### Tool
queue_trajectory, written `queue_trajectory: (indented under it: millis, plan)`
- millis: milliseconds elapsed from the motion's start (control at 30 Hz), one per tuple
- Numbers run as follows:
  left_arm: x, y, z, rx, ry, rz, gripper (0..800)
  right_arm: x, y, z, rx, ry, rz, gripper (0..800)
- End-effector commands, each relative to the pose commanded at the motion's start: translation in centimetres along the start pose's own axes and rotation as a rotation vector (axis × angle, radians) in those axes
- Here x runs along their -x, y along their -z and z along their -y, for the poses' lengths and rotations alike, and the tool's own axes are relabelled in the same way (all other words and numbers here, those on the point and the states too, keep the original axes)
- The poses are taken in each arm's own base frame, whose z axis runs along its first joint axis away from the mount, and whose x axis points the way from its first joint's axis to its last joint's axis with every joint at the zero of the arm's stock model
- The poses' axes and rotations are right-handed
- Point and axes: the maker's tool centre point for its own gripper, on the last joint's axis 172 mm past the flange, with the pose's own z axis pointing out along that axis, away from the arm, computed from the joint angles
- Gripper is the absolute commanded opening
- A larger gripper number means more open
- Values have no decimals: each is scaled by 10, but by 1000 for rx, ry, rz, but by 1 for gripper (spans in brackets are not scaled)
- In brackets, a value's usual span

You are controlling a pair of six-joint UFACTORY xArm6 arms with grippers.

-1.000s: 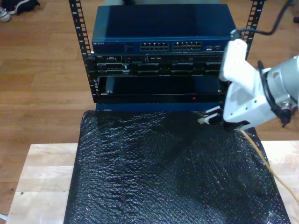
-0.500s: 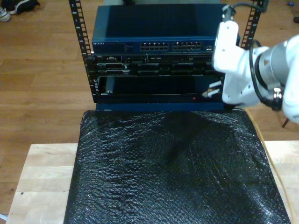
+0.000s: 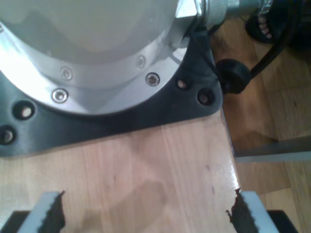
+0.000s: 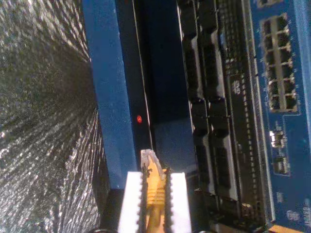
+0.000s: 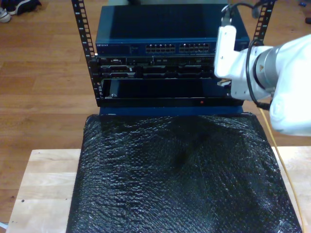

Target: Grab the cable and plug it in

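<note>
The rack (image 5: 165, 63) stands behind the mat (image 5: 180, 170), which lies on the table (image 5: 43, 184).

My second gripper (image 4: 153, 194) has carried the cable (image 4: 151, 182) up to the rack (image 5: 165, 73).

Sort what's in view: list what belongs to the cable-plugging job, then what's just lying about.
Job: the cable pinched in my second tool; blue network switch with its ports; rack.

Lying about: black bubble wrap; wooden table; shoes; my idle first tool.
</note>
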Motion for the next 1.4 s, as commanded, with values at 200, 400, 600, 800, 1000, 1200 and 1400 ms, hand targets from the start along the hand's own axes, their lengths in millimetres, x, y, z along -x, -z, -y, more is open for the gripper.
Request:
queue_trajectory:
  millis: [200, 400, 600, 800, 1000, 1200, 1400]
  plan:
    - [0, 0, 0, 0, 0, 0, 800, 1, 2, -16, 93, 17, 0, 0]
    - [0, 0, 0, 0, 0, 0, 800, -5, 0, -26, 129, 64, 3, 0]
    - [0, 0, 0, 0, 0, 0, 800, -12, -3, -26, 165, 86, -8, 0]
    - [0, 0, 0, 0, 0, 0, 800, -13, 2, -40, 237, 87, -14, 0]
    - [0, 0, 0, 0, 0, 0, 800, -10, -4, -28, 227, 91, -9, 0]
    - [0, 0, 0, -1, 1, 0, 800, -38, 1, -19, 302, 196, -49, 0]
    - [0, 0, 0, 0, 0, 0, 800, -49, 6, -25, 336, 260, -61, 0]
